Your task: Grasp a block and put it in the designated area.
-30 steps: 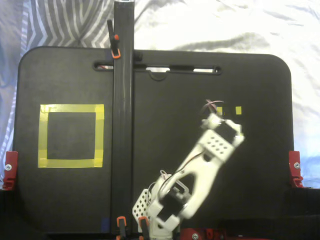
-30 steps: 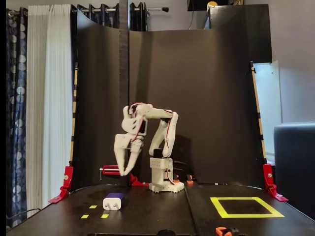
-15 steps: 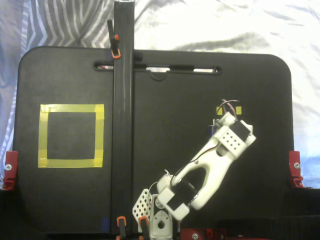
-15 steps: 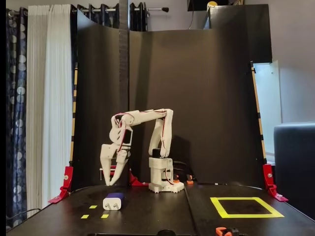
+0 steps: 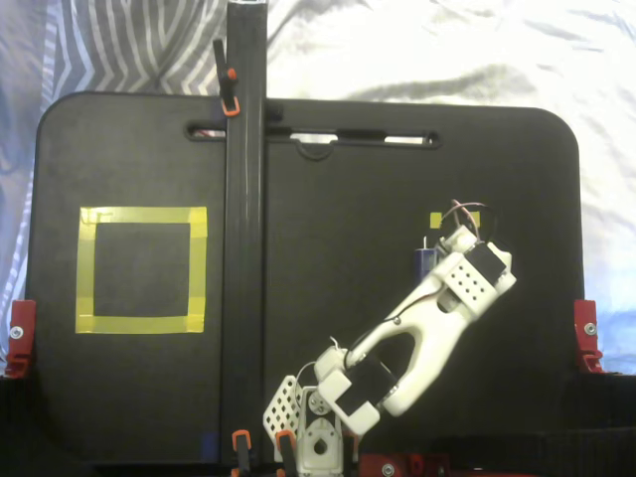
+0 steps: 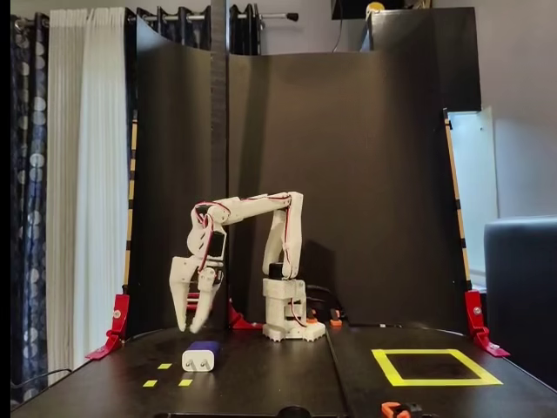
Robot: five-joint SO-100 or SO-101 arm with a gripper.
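In a fixed view from above, the block (image 5: 425,262) is seen on the black surface (image 5: 328,199), partly hidden by the arm, far from the designated area (image 5: 141,269). In a fixed view from the front, the end effector (image 6: 187,329) is spread above the block (image 6: 201,355), probably to straddle it.

Home setup — a bedroom or living room, not a lab.

My black board (image 5: 397,189) sits on rumpled striped bedding (image 5: 119,45) in a fixed view; in the other, floor-length white curtains (image 6: 87,174) and patterned drapes (image 6: 30,174) hang on a rod at left, and a dark upholstered seat (image 6: 520,287) sits at right. Curved black backdrop (image 6: 348,174) and red clamps (image 6: 113,326) look hobby-built — improvised rig in someone's room.
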